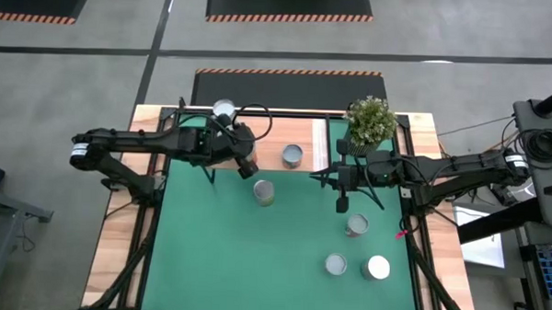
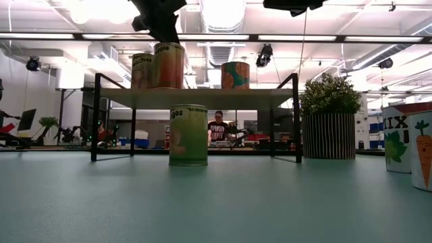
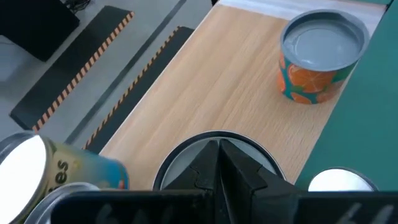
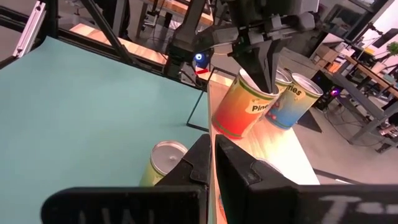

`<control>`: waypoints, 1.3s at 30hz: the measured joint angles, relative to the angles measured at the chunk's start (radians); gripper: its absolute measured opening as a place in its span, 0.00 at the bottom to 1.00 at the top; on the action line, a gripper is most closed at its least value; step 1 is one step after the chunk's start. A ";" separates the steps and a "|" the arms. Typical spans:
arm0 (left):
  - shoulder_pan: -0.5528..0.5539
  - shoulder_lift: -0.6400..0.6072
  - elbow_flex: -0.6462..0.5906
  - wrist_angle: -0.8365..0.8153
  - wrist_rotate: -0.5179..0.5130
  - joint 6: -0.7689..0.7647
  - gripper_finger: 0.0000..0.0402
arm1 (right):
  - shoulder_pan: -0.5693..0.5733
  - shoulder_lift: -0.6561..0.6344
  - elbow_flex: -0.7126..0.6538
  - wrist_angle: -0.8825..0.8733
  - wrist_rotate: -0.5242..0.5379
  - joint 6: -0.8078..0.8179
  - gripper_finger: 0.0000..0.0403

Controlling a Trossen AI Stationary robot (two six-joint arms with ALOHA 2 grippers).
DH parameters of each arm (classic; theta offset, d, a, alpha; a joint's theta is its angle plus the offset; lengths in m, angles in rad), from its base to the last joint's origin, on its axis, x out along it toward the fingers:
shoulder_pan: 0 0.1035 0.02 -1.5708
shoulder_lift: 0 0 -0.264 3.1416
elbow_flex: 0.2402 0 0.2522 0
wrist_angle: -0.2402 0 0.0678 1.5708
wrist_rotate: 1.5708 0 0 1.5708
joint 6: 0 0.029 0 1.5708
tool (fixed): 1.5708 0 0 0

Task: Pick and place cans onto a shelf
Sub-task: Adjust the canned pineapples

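The left gripper point(image 4: 264, 68) is clenched, empty, at the top of a Pineapple can point(image 4: 244, 106) standing level on the shelf point(image 3: 230, 87); the right gripper point(image 1: 341, 204) waits clenched, empty.

Two black jointed arms, white wrist bands, black cables.
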 joint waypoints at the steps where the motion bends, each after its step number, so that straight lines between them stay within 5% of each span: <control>1: 0.000 -0.001 0.000 -0.009 -0.001 -0.006 0.00 | 0.000 0.000 0.000 0.000 0.000 0.000 0.03; 39: -0.011 -0.118 -0.004 -0.307 -0.032 -0.226 0.00 | 0.000 0.000 0.000 -0.010 0.000 0.000 0.03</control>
